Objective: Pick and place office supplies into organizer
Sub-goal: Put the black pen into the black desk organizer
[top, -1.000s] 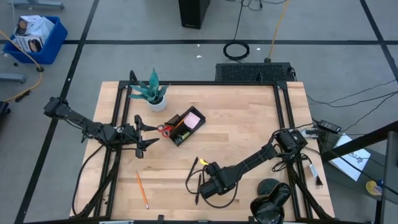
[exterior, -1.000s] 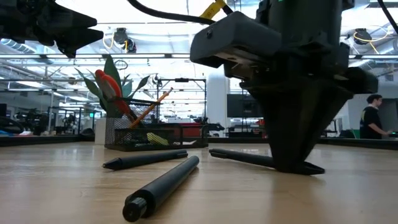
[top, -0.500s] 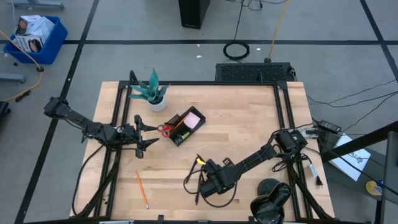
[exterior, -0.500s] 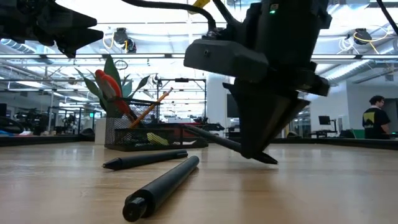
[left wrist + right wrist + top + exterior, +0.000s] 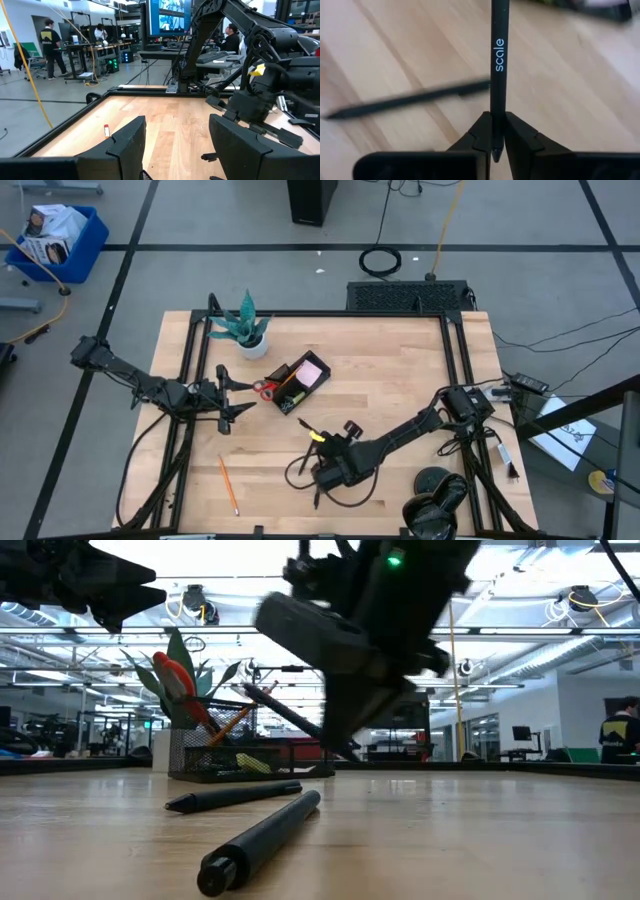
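High view showed the right pincer (image 5: 322,470) near the front middle of the wooden desk (image 5: 400,380), clenched on a slim black pen (image 5: 497,65). Right wrist view confirmed the grip: the two dark fingers (image 5: 520,137) pressed either side of the pen's lower end, its barrel printed "scale" and running away from the camera above the wood. Another black pen (image 5: 405,102) lay on the desk beneath it, blurred. Low view had the held pen slanting up off the desk under the dark pincer body, with two more black pens (image 5: 262,836) lying flat in the foreground. Behind them stood the black organizer (image 5: 296,385), holding the red-handled scissors (image 5: 265,389), an orange pencil (image 5: 240,713) and the pink sticky-note pad (image 5: 311,372). A loose orange pencil (image 5: 228,485) lay at the front left. The left pincer (image 5: 229,394) hovered just left of the organizer, its fingers (image 5: 125,145) spread apart and gripping nothing. A potted plant (image 5: 244,328) sat at the back left.
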Controlling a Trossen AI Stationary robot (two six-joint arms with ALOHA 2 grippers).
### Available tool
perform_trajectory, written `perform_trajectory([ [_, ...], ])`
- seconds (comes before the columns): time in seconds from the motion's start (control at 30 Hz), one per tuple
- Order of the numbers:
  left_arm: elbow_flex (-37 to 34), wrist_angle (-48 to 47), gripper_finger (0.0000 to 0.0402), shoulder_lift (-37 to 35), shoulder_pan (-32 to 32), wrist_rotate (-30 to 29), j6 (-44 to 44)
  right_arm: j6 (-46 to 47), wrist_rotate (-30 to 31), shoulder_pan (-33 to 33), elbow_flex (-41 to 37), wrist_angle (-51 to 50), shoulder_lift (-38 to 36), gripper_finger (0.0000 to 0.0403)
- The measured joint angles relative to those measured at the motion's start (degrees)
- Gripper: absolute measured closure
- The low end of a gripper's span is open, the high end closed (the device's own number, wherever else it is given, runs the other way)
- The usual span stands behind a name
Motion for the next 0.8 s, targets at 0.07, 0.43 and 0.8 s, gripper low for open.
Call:
perform_trajectory([
  [0.07,0.0,0.0,0.0178,0.0,0.0,0.0,0.0,-4.5,2.0,-0.4,0.0,4.1,0.0,0.0376],
  [0.43,0.0,0.0,0.0178,0.0,0.0,0.0,0.0,-27.4,6.7,-4.7,0.0,24.3,0.0,0.0375],
  [0.8,0.0,0.0,0.0178,0.0,0.0,0.0,-8.2,-33.1,7.7,-9.6,0.0,26.8,0.0,0.0372],
])
